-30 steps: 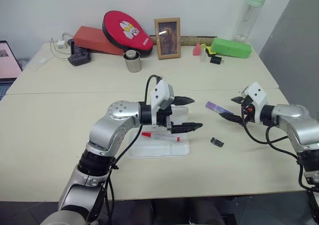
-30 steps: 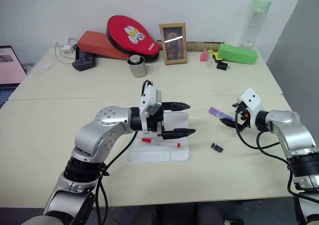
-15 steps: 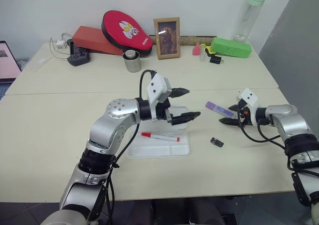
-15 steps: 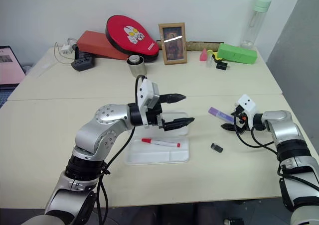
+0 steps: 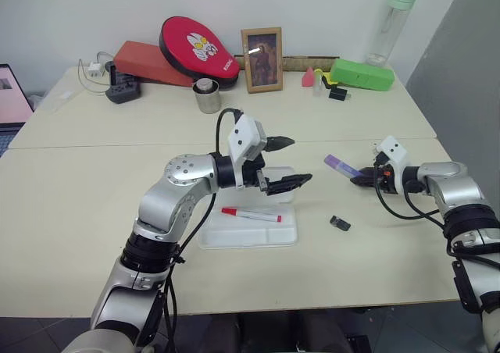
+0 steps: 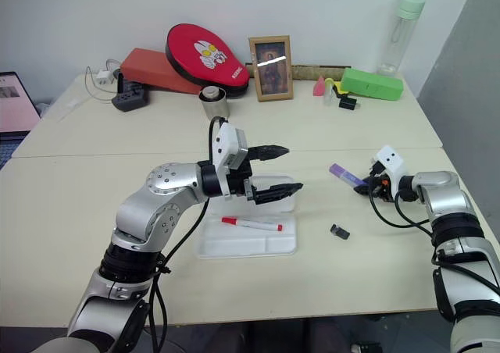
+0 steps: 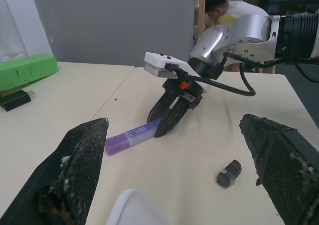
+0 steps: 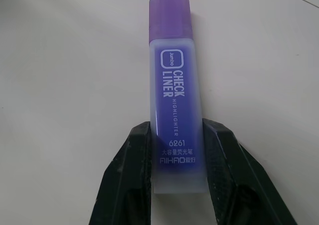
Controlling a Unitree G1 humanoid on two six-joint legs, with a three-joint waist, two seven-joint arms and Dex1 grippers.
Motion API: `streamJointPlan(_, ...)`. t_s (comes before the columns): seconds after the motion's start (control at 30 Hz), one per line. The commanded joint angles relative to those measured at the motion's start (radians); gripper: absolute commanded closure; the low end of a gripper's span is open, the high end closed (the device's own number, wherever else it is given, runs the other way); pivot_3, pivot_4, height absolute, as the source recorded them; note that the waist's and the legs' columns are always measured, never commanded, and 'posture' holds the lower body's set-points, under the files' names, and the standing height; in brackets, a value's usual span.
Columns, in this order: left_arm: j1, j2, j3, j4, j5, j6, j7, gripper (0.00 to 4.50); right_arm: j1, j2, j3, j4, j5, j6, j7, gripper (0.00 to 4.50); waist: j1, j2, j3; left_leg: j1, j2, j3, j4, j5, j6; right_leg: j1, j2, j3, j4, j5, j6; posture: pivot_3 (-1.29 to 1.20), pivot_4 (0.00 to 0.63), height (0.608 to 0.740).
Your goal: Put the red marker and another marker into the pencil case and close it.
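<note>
Broadly, the table [image 5: 94, 205] carries everything, and the case [image 5: 258, 232] lies open near its front middle, a flat white tray with its lid raised behind. The left gripper [image 5: 283, 164] hangs level just above the case's far side, jaws spread wide and empty.

Out to the right, the right gripper [image 5: 361, 179] has its two black fingers [image 8: 124, 185] pressed against both sides of the purple marker [image 5: 341, 165] at its tail end; the wrist view shows the pads touching the barrel on each flank, with the cap end sticking out free beyond them. Whether the marker rests on the table or is lifted clear of it cannot be told.

Inside the tray lies the red marker [image 5: 251, 214], flat and lengthwise, so that half of the job looks done.

The purple marker should handle easily: light, rigid plastic, with flat sides that suit a two-finger pinch. Its smooth barrel may be a little slippery, and being held near one end it could pivot or droop as the arm swings. A hold nearer the middle would be steadier, though the present one is probably enough for so light a thing.

A small black object [image 5: 340, 223] lies on the table between the case and the right gripper, apart from both.
</note>
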Motion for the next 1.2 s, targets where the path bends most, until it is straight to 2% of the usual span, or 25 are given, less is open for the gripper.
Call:
streamJointPlan(0.03, 0.021, 0.059, 0.029, -0.05, -0.001, -0.001, -0.018, 0.0, 0.002, -0.024, -0.074, -0.15, 0.05, 0.002, 0.016, 3.43, -0.001, 0.0, 0.0, 0.0, 0.0, 0.0, 0.0, 0.0, 0.0, 0.0, 0.0, 0.0, 0.0, 0.0, 0.0, 0.0, 0.15, 0.74)
streamJointPlan(0.17, 0.079, 0.184, 0.083, -0.131, -0.041, 0.035, -0.064, 0.0, 0.131, -0.076, -0.151, -0.571, 0.225, 0.104, 0.138, 3.43, -0.001, 0.001, 0.001, -0.001, 0.001, -0.002, -0.001, 0.0, 0.0, -0.002, 0.001, 0.0, 0.0, 0.0, 0.0, 0.0, 0.15, 0.74)
streamJointPlan(0.23, 0.128, 0.258, 0.131, -0.178, -0.08, 0.059, -0.106, 0.0, 0.177, -0.094, -0.165, -0.74, 0.291, 0.179, 0.144, 3.43, 0.001, 0.001, 0.001, -0.001, 0.001, -0.003, -0.001, 0.0, 0.001, -0.001, 0.0, -0.001, -0.001, 0.0, 0.0, 0.0, 0.15, 0.74)
streamJointPlan(0.33, 0.215, 0.382, 0.217, -0.227, -0.13, 0.078, -0.18, 0.0, 0.244, -0.113, -0.135, -0.975, 0.369, 0.292, 0.143, 3.43, 0.0, 0.002, 0.001, 0.0, 0.001, -0.007, -0.001, -0.002, 0.003, 0.0, 0.0, 0.0, -0.001, 0.0, 0.0, 0.0, 0.15, 0.74)
streamJointPlan(0.43, 0.302, 0.512, 0.353, -0.245, -0.208, 0.116, -0.273, 0.0, 0.255, -0.073, -0.023, -1.154, 0.378, 0.402, 0.074, 3.43, -0.005, 0.002, 0.002, 0.0, 0.001, -0.007, -0.001, -0.002, 0.003, -0.001, 0.001, 0.0, 0.0, 0.0, 0.0, 0.0, 0.15, 0.74)
streamJointPlan(0.57, 0.38, 0.607, 0.449, -0.263, -0.264, 0.131, -0.335, 0.0, 0.232, 0.02, 0.125, -1.19, 0.298, 0.448, -0.034, 3.43, -0.001, 0.002, 0.002, 0.002, 0.002, -0.008, -0.002, -0.002, 0.003, 0.0, 0.002, -0.001, 0.0, 0.0, 0.0, 0.0, 0.15, 0.74)
streamJointPlan(0.77, 0.467, 0.698, 0.542, -0.191, -0.224, 0.088, -0.383, 0.0, 0.189, 0.123, 0.315, -1.13, 0.173, 0.442, -0.104, 3.43, 0.004, 0.002, 0.002, 0.0, 0.0, -0.007, -0.001, -0.002, 0.003, -0.001, 0.001, -0.001, -0.001, 0.0, 0.0, 0.0, 0.15, 0.74)
streamJointPlan(1.03, 0.514, 0.705, 0.556, -0.236, -0.266, 0.11, -0.379, 0.0, 0.16, 0.2, 0.4, -1.087, 0.123, 0.437, -0.116, 3.43, 0.0, 0.002, 0.002, 0.0, 0.001, -0.007, -0.002, -0.002, 0.003, -0.002, 0.001, -0.001, 0.0, 0.0, 0.0, 0.0, 0.15, 0.74)
streamJointPlan(1.2, 0.51, 0.7, 0.547, -0.266, -0.288, 0.128, -0.358, 0.0, 0.121, 0.292, 0.449, -1.01, 0.091, 0.432, -0.134, 3.43, -0.002, 0.002, 0.002, 0.0, 0.001, -0.007, -0.002, -0.002, 0.003, -0.002, 0.002, -0.001, 0.0, 0.0, 0.0, 0.0, 0.15, 0.74)
